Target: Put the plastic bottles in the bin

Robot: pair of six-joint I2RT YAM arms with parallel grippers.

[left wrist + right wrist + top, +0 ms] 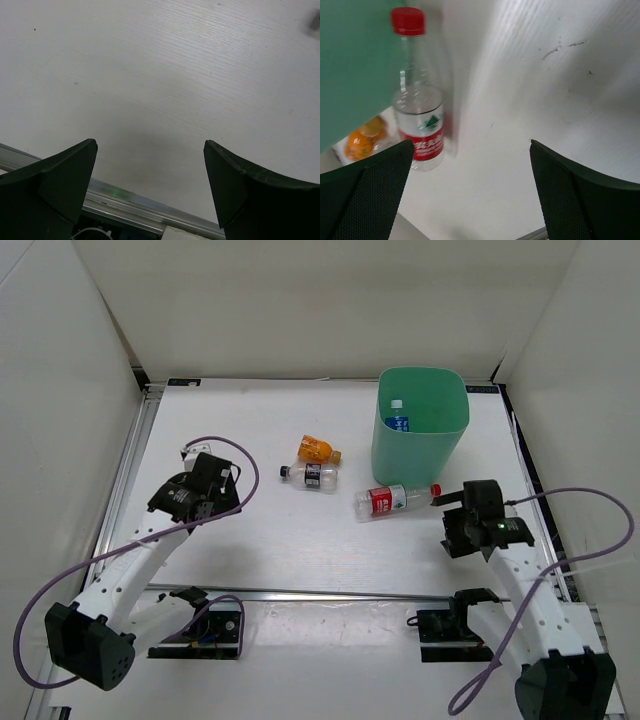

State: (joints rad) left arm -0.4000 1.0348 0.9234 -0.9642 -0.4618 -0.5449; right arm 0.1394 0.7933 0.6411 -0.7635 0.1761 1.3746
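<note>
The mint-green bin (420, 430) stands at the back right with the blue-capped bottle (398, 420) inside it. The red-label bottle (393, 500) lies in front of the bin, red cap to the right; it also shows in the right wrist view (418, 115). The dark-label bottle (311, 476) and the stubby orange bottle (317, 449) lie at mid table. My right gripper (447, 515) is open and empty, just right of the red-label bottle's cap. My left gripper (222, 490) is open and empty over bare table at the left.
White walls enclose the table on three sides. A metal rail (330, 592) runs along the near edge; it also shows in the left wrist view (135, 207). The bin's wall (355, 65) fills the upper left of the right wrist view.
</note>
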